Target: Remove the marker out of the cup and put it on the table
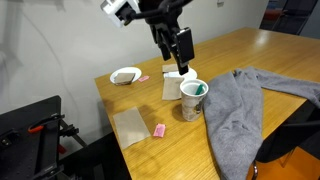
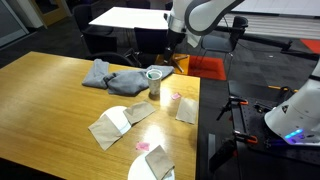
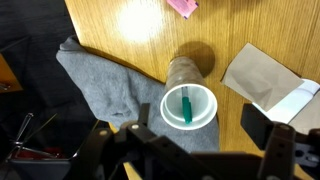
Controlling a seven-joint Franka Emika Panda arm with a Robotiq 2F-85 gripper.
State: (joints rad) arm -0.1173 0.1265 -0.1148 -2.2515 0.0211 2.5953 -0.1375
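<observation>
The white paper cup [image 1: 191, 102] stands upright on the wooden table [image 1: 250, 55], beside a grey cloth. It also shows in an exterior view [image 2: 154, 83] and in the wrist view [image 3: 188, 106]. The teal-green marker [image 3: 186, 105] stands inside the cup; its tip shows at the rim [image 1: 198, 90]. My gripper [image 1: 181, 52] hangs open and empty above the cup, slightly behind it. In the wrist view the cup's mouth lies between the two spread fingers [image 3: 199, 121]. The gripper touches neither cup nor marker.
A grey cloth [image 1: 243, 110] lies against the cup. Brown napkins [image 1: 130, 126] [image 3: 262, 75], a pink packet [image 1: 160, 130] and a shallow white bowl [image 1: 126, 75] lie around it. The table edge [image 1: 115, 115] is close to the cup.
</observation>
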